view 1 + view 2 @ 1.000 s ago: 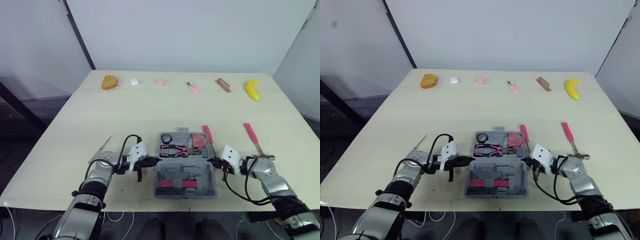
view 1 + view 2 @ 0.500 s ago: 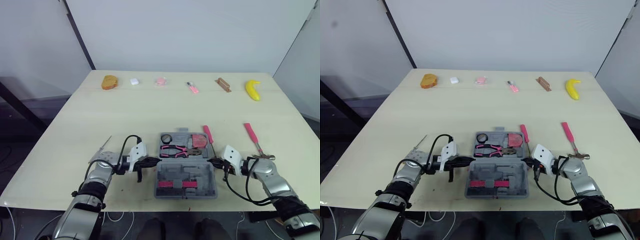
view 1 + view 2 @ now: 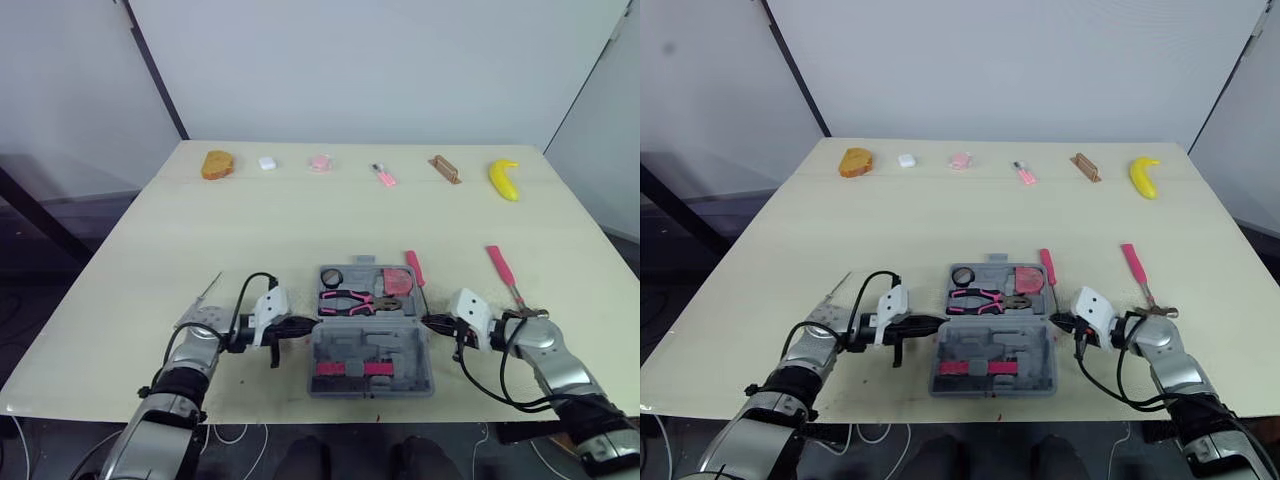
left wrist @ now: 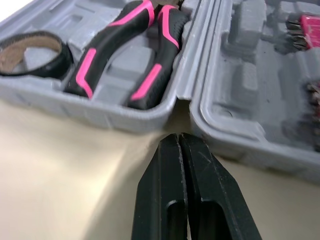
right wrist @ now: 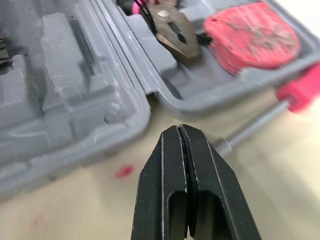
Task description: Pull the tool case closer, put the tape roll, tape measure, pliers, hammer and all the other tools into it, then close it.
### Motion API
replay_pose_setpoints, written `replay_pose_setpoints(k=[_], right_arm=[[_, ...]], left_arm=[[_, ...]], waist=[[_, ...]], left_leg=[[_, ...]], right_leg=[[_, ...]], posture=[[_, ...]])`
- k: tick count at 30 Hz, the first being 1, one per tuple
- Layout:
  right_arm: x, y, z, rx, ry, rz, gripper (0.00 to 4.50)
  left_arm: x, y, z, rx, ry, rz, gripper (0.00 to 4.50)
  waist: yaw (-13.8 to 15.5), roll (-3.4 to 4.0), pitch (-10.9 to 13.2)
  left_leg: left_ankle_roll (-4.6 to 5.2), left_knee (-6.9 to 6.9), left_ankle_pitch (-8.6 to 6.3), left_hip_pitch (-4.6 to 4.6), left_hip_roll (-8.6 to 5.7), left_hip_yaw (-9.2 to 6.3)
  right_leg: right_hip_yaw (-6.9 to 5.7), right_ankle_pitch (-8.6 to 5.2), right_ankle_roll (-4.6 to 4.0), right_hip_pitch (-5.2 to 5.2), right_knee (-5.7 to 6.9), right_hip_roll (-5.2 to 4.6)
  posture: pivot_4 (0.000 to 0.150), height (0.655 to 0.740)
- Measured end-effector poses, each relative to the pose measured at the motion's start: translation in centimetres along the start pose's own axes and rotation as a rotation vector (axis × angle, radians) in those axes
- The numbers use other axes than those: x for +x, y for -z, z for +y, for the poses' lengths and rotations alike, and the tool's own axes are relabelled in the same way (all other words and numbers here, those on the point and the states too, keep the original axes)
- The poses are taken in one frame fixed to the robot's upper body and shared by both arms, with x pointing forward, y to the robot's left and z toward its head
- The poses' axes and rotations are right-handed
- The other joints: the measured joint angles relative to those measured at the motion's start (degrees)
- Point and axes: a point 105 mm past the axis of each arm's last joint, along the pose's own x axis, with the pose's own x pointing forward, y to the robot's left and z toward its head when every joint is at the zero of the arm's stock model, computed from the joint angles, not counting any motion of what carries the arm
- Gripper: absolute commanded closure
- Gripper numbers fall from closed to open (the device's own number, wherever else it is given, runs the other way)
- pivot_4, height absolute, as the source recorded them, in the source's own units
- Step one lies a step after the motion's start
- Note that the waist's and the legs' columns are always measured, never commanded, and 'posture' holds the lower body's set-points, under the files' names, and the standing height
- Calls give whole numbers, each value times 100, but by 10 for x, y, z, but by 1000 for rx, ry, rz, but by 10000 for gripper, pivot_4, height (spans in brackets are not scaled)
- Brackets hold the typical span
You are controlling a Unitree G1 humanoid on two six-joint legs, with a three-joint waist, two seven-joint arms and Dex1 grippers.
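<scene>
1. Lying open at the near edge of the counter [image 3: 300,220], the tool case [image 3: 400,350] sits between both hands.
2. The left hand [image 3: 303,325], fingers pressed together, points at the case's left hinge gap.
3. The right hand [image 3: 428,321], also pressed together, points at the right hinge.
4. The tape roll [image 3: 333,277], pliers [image 3: 350,299] and tape measure [image 3: 400,279] lie in the far half of the case.
5. The screwdriver [image 3: 414,268] lies just beside the case, and the hammer [image 3: 503,270] lies farther right.

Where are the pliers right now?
Head views: the pliers lie in the far half of the open tool case, nearer the robot than the tape roll and tape measure.
</scene>
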Motion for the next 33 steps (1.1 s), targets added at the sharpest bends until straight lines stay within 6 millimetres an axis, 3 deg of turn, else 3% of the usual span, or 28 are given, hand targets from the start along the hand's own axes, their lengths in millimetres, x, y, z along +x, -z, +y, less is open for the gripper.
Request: replay_pose_setpoints(k=[11, 19, 22, 25, 27, 29, 33], right_arm=[[-54, -2, -12, 143, 222, -166, 45000], [-120, 43, 4, 303, 486, -126, 45000], [-149, 58, 16, 356, 579, -107, 36832], [-176, 71, 26, 390, 669, -81, 22078], [-188, 75, 31, 398, 711, -77, 10215], [-201, 77, 35, 408, 752, -79, 1435], [-225, 85, 44, 428, 816, -61, 541]], left_arm=[[-47, -5, -1, -117, -187, -158, 43808], [-110, 23, -19, -236, -470, -124, 43808], [-138, 34, -27, -288, -610, -116, 35746], [-162, 49, -38, -350, -748, -103, 21647], [-169, 55, -46, -375, -802, -99, 9688], [-177, 62, -54, -408, -854, -93, 1012], [-197, 71, -64, -444, -956, -80, 313]], waist=[[13, 2, 5], [9, 7, 7], [12, 8, 7], [12, 8, 7], [12, 7, 6], [13, 7, 6], [17, 7, 7]], left_leg=[[0, -2, 0, 2, 6, -18], [-1, -12, -1, 8, 25, -11], [-1, -20, -2, 8, 29, -4], [-1, -22, -2, 8, 28, 6], [-2, -21, -2, 9, 28, 9], [-3, -22, -3, 8, 28, 8], [-3, -28, -3, 8, 29, 4]], right_leg=[[5, 0, 0, 0, -1, -10], [7, -2, -2, 1, -18, -20], [7, -7, -10, 2, -34, -33], [12, -11, -18, 2, -43, -58], [16, -10, -16, 2, -47, -67], [16, -11, -17, 1, -48, -70], [27, -12, -18, 0, -53, -73]], posture=[[1500, 7400], [1500, 7400], [1500, 7400], [1500, 7400], [1500, 7400], [1500, 7400], [1500, 7400]])
